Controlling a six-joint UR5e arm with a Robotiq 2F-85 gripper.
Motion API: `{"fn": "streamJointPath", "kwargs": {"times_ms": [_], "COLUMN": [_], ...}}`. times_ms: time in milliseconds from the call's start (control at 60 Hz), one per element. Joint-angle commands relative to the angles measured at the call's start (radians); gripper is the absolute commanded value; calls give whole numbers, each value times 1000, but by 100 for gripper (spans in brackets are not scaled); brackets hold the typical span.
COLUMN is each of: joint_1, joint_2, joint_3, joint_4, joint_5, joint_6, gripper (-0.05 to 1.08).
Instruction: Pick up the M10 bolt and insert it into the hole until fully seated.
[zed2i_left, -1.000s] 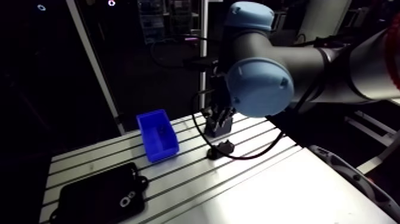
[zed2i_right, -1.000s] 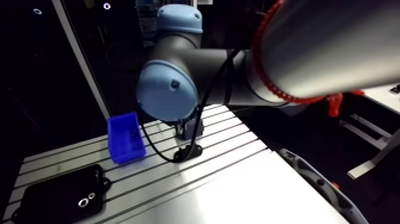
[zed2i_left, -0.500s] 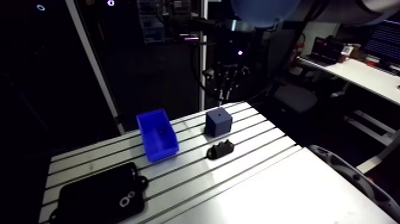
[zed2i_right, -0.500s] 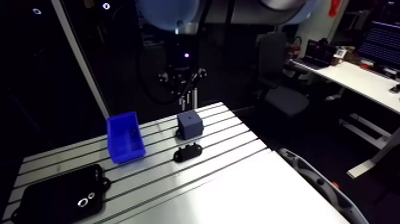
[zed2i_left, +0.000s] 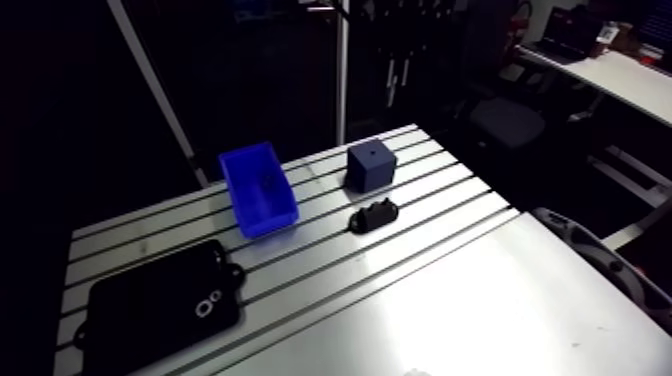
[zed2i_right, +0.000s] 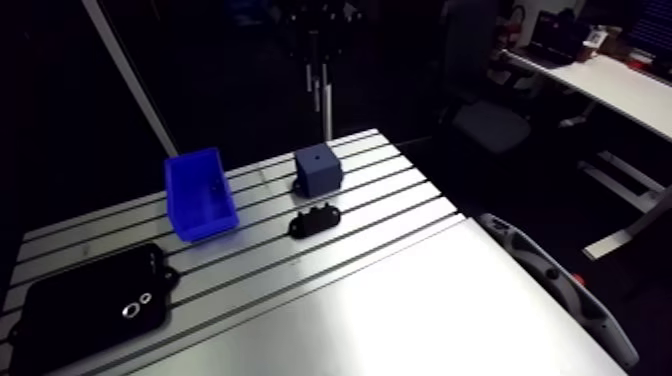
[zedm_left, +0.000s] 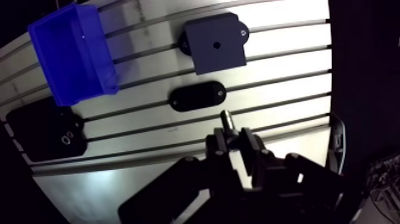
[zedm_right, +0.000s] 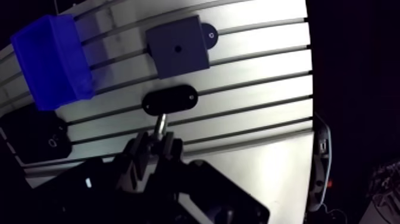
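My gripper (zedm_left: 233, 138) is shut on a metal bolt (zedm_left: 228, 121), whose end sticks out past the fingertips. It hangs high above the table. In the wrist view, a dark blue block (zedm_left: 205, 50) with a small round hole in its top lies well ahead of the fingers, past a small black oval part (zedm_left: 197, 97). The arm view shows the same block (zed2i_left: 371, 165) at the far side of the slotted table (zed2i_left: 430, 290), with the black part (zed2i_left: 373, 215) just in front of it. In the arm view the gripper is only a dim shape above the table.
A blue open bin (zed2i_left: 257, 190) with a small dark item inside stands left of the block. A flat black plate (zed2i_left: 155, 305) with two bright rings lies at the near left. The table's right half is bare metal.
Earlier the gripper stood low at the blue block. It has since risen high above the table, and the arm's big joints have left the arm view, which has shifted.
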Motion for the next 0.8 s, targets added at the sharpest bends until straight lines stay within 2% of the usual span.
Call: {"fn": "streamJointPath", "kwargs": {"times_ms": [17, 333, 450, 800], "joint_1": [4, 11, 17, 36], "joint_2": [39, 82, 110, 135], "joint_3": [-42, -41, -49, -57], "joint_4": [43, -43, -53, -76], "joint_5": [-12, -15, -23, -14], "joint_6": [39, 42, 43, 69], "gripper": [108, 108, 108, 108]}}
